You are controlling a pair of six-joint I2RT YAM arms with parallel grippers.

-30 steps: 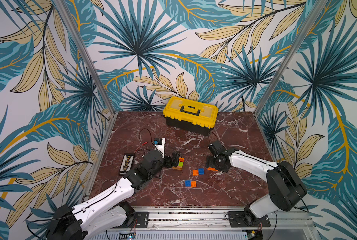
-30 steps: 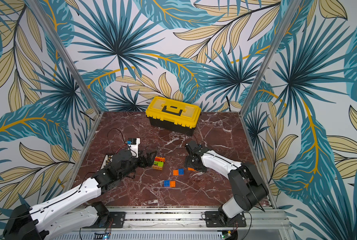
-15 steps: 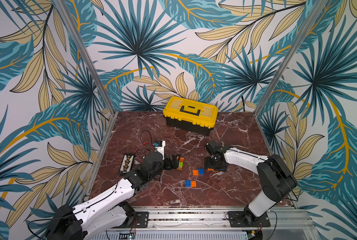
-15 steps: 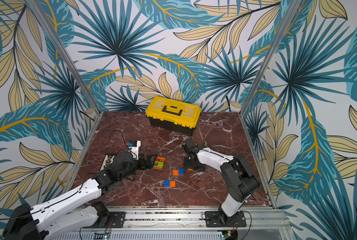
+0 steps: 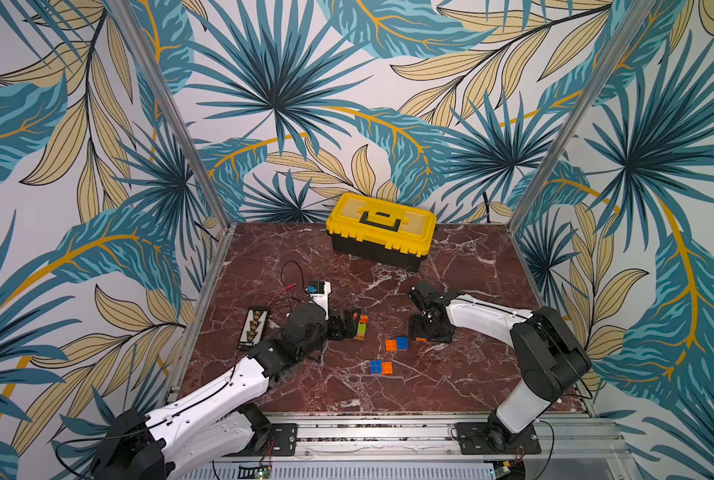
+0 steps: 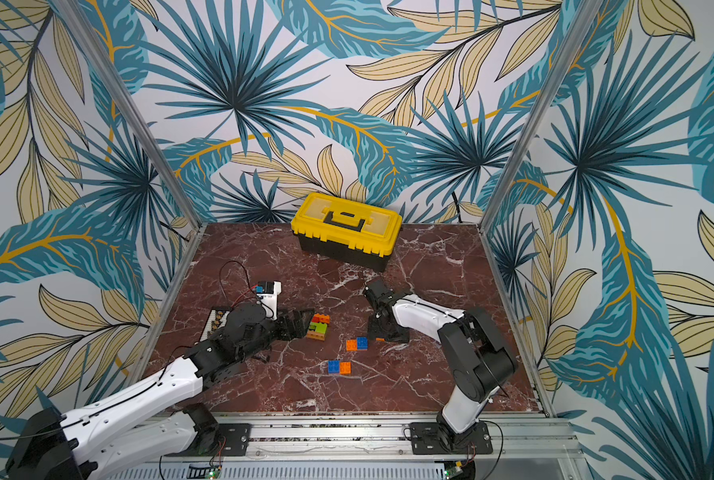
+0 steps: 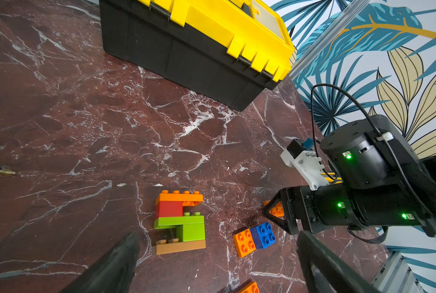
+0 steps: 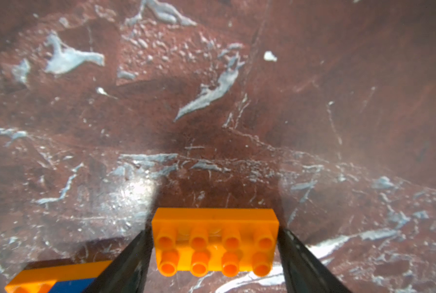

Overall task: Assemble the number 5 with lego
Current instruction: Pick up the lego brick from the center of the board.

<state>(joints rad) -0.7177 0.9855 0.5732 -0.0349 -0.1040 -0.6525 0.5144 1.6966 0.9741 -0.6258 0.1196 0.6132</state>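
Backdrop: tropical leaf wallpaper all round, with a dark red marble tabletop (image 5: 463, 374) underneath.
Toolbox: the big yellow-and-black toolbox (image 5: 380, 228) is parked at the back of the tabletop, lid down, well apart from the bricks.
Build so far: the lego build (image 7: 180, 220) lies flat near the middle, a bit left of centre. Layers go orange, red, lime green, lime green, tan.
Left side: the left gripper (image 7: 217, 238) is spread wide and carrying nothing. It's well above the marble, and its fingers (image 7: 125, 253) point at the lego build from just beside it.
Right side: the right gripper (image 8: 213, 232) is down at the table with a finger at each short end of an eight-stud orange brick (image 8: 215, 243). The fingers look like they touch both ends, but honestly can't tell if it's really pinched. The brick sits on the marble, studs facing the wrist camera.
Loose bits: an orange-and-blue pair (image 5: 397, 344) sits between the lego build and the right gripper. A blue-and-orange pair (image 5: 380, 367) sits nearer the front edge, on its own.
Odds and ends: a white gadget (image 5: 320, 289) with red and black wires is the left arm's own wrist camera mount, and a black-and-white strip (image 5: 255, 327) lies near the left edge.
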